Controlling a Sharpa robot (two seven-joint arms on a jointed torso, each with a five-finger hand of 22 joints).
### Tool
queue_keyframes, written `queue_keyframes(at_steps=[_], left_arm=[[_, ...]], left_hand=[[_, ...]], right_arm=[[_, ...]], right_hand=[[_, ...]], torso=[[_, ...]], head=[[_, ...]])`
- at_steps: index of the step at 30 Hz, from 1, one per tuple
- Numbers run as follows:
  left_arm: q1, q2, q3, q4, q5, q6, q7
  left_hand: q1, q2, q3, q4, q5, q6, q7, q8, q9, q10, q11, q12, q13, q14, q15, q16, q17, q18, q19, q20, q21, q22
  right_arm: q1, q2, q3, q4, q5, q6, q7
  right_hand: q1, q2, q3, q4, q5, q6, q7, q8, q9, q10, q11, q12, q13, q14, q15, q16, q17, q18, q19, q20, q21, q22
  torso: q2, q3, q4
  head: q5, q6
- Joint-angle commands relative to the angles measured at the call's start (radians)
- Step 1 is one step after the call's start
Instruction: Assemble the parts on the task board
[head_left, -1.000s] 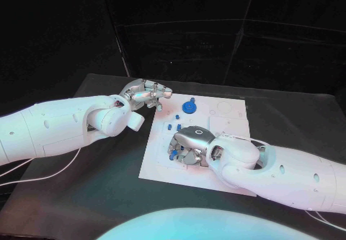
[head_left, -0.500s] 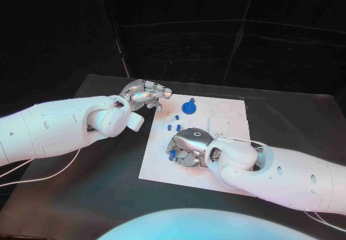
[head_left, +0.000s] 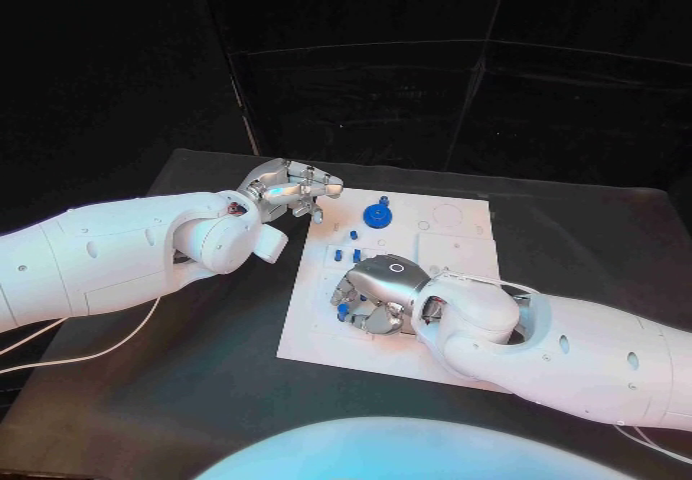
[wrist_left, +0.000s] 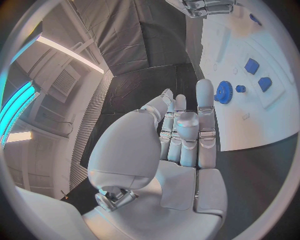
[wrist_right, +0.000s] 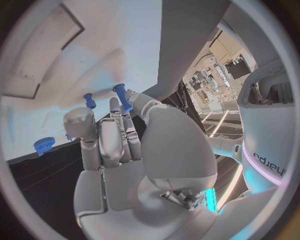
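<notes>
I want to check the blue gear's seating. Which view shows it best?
The head view: the blue gear lies unobstructed on the task board, seen from above. The left wrist view shows it at a slant past the left hand; the right wrist view shows it small near the board's edge.

Head camera looks down from above onto the task board (head_left: 454, 250). Each wrist camera sits close behind its own hand, facing that same board beyond the fingertips.
</notes>
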Motion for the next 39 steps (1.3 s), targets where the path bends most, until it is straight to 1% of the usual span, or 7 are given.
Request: queue_keyframes(at_steps=[1,19,22,30,32,34,39], left_arm=[[0.001,0.001,0.001,-0.001,0.002,0.012,0.003],[0.001,0.001,0.001,-0.005,0.002,0.011,0.002],[0.001,-0.001,0.001,-0.005,0.002,0.011,0.002],[0.001,-0.004,0.001,-0.006,0.002,0.014,0.0],[0.001,-0.006,0.001,-0.007,0.002,0.016,-0.002],[0.001,-0.01,0.001,-0.007,0.002,0.018,-0.003],[0.001,-0.019,0.001,-0.007,0.002,0.019,-0.003]], left_hand=[[0.0,0.009,0.006,-0.002,-0.002,-0.008,0.001,0.004,-0.001,-0.007,0.0,-0.002,-0.001,-0.006,0.003,-0.003,-0.002,0.011,-0.008,0.001,-0.005,-0.001],[0.0,0.009,0.006,-0.002,-0.002,-0.008,0.001,0.005,-0.001,-0.007,0.001,-0.001,-0.001,-0.007,0.003,-0.004,-0.002,0.011,-0.008,0.001,-0.005,-0.001],[0.0,0.009,0.006,-0.002,-0.002,-0.008,0.001,0.005,-0.001,-0.007,0.001,-0.001,-0.001,-0.007,0.003,-0.004,-0.002,0.011,-0.008,0.001,-0.005,-0.001],[0.0,0.009,0.006,-0.002,-0.002,-0.008,0.001,0.005,-0.001,-0.007,0.001,-0.001,-0.001,-0.007,0.003,-0.004,-0.002,0.011,-0.008,0.001,-0.005,-0.001],[0.0,0.009,0.006,-0.002,-0.002,-0.008,0.001,0.005,-0.001,-0.007,0.001,-0.001,-0.001,-0.007,0.003,-0.004,-0.002,0.011,-0.008,0.001,-0.005,-0.001],[0.0,0.009,0.006,-0.002,-0.002,-0.008,0.001,0.005,-0.001,-0.007,0.001,-0.001,-0.001,-0.007,0.003,-0.004,-0.002,0.011,-0.008,0.001,-0.005,-0.001],[-0.003,0.009,0.005,0.0,-0.002,-0.009,0.001,0.005,-0.002,-0.007,0.001,-0.001,-0.001,-0.007,0.004,-0.004,-0.003,0.011,-0.008,0.001,-0.005,-0.001]], right_arm=[[0.001,-0.004,0.0,0.009,-0.009,-0.029,0.014],[0.0,-0.032,0.0,0.037,-0.021,-0.049,-0.008],[0.0,-0.055,0.0,0.052,-0.026,-0.102,-0.015],[0.001,-0.14,0.003,0.116,0.033,-0.264,0.009],[0.002,-0.164,0.01,0.135,0.081,-0.295,0.017],[0.002,-0.195,0.028,0.157,0.145,-0.314,0.016],[0.013,-0.294,0.053,0.192,0.334,-0.31,-0.021]], right_hand=[[0.002,-0.001,-0.008,0.0,0.006,-0.006,0.0,0.001,0.001,0.009,-0.002,0.004,0.001,0.025,0.002,0.0,-0.001,0.007,-0.004,0.0,-0.002,0.002],[0.004,-0.01,-0.014,0.004,0.046,-0.018,0.004,0.002,0.002,-0.013,0.004,-0.012,-0.007,0.023,0.005,-0.002,-0.009,0.008,-0.01,-0.001,-0.009,-0.009],[-0.004,-0.016,-0.024,0.011,0.036,-0.022,0.008,0.003,0.003,-0.038,0.012,-0.02,-0.008,0.019,0.011,-0.008,-0.019,0.009,-0.017,0.004,-0.017,-0.021],[-0.029,-0.023,-0.118,0.049,-0.061,-0.043,0.011,0.003,0.003,-0.057,0.013,0.006,0.001,0.017,0.014,-0.009,-0.026,0.011,-0.018,0.01,-0.021,-0.023],[-0.028,-0.019,-0.131,0.055,-0.06,-0.042,0.011,0.004,0.004,-0.054,0.013,0.013,0.003,0.017,0.013,-0.008,-0.026,0.011,-0.017,0.01,-0.02,-0.023],[-0.025,-0.007,-0.144,0.066,-0.053,-0.031,0.012,0.009,0.006,-0.034,0.012,0.031,0.008,0.02,0.013,-0.003,-0.02,0.009,-0.012,0.009,-0.015,-0.015],[-0.059,0.014,-0.172,0.11,-0.023,0.032,0.007,0.039,0.017,0.06,-0.004,0.095,0.036,0.027,0.003,0.014,0.006,0.003,0.011,0.004,0.011,0.025]], torso=[[-0.001,-0.0004,-0.0005],[0.0,-0.0008,0.0002],[0.0,-0.0008,-0.0003],[-0.002,-0.0011,-0.0003],[-0.002,-0.0009,-0.0008],[-0.001,-0.0011,-0.0026],[-0.005,-0.0033,-0.0082]], head=[[-0.002,0.001],[-0.006,0.004],[-0.01,0.007],[-0.027,0.018],[-0.036,0.02],[-0.046,0.027],[-0.07,0.038]])
